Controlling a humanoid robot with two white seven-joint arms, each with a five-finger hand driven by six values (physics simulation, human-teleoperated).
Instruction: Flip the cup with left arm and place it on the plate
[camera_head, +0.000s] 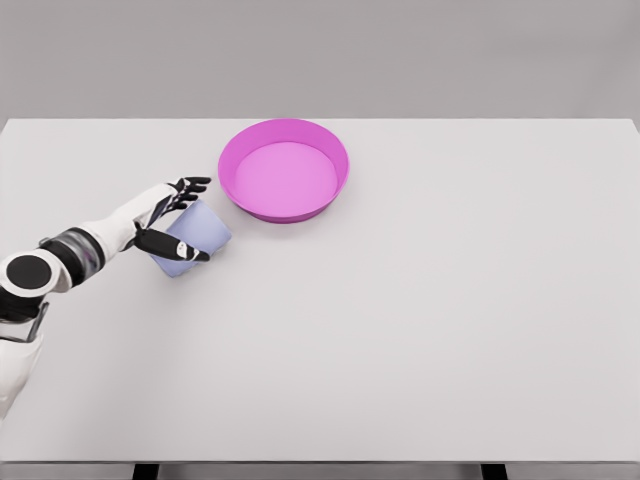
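Here the white table is filling nearly the whole head view, and everything else is sitting mostly on its left half. The magenta plate, a shallow round dish with a raised rim, is lying near the table's far edge, a little left of its middle. The left arm is coming in from the lower left, its white forearm reaching up and to the right toward the plate. The pale lavender cup is lying just beside the plate, to the plate's lower left and apart from its rim; it is looking tilted on the table, though which end is facing up is hard to tell. The left hand is open around the cup, its dark fingers reaching over the side nearer the plate and the thumb lying along the cup's near side, so the cup is between them but not yet gripped.
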